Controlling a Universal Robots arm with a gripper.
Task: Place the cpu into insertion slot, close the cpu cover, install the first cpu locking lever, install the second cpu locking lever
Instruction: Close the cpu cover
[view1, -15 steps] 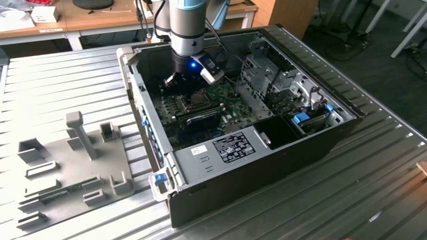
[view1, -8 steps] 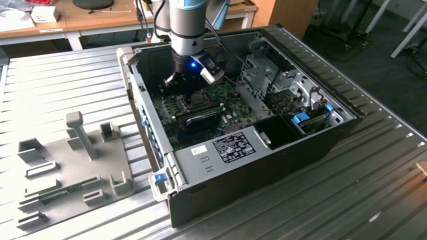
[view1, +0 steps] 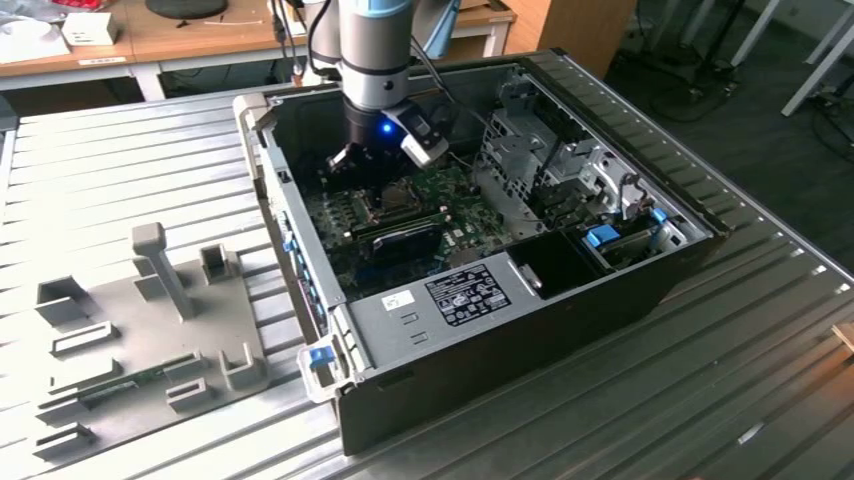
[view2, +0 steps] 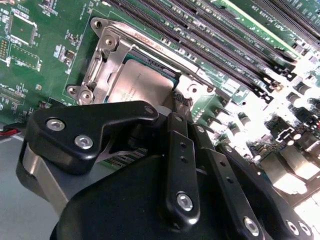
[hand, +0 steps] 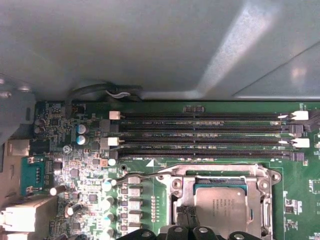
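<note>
Arm: from where I stand, it reaches straight down into the open computer case (view1: 534, 330), with a blue light (view1: 386, 128) glowing on its wrist.
Gripper (view1: 378, 175): low over the green board, at about 12 o'clock of the insertion slot (view1: 396, 203) on the exterior view's clock face. In the second wrist view the gripper (view2: 180, 107) has its black links crowding the near side of the socket.
Claw state: it is fully together, and nothing is seen held in it.
Cpu (hand: 220, 204): seated in the socket with its dull silver top facing up. The second wrist view shows the cpu (view2: 142, 85) just beyond the gripper's tip.
Cpu cover (hand: 186, 197): the shiny frame lies flat around the chip's edges. In the second wrist view the cpu cover (view2: 107, 65) shows the chip through its cut-out.
Wire lever (hand: 145, 176): a thin bent rod along the socket's side nearest the memory slots (hand: 200, 135). Whether it is latched I cannot tell.
Label sticker (view1: 467, 293): white and black, at roughly 5 o'clock of the socket in the exterior view.
Fixture plate (view1: 134, 340): grey with upright holders, on the ribbed metal table (view1: 747, 380), toward 8 o'clock of the case.
Desk (view1: 200, 35): wooden, behind the table, near 11 o'clock.
</note>
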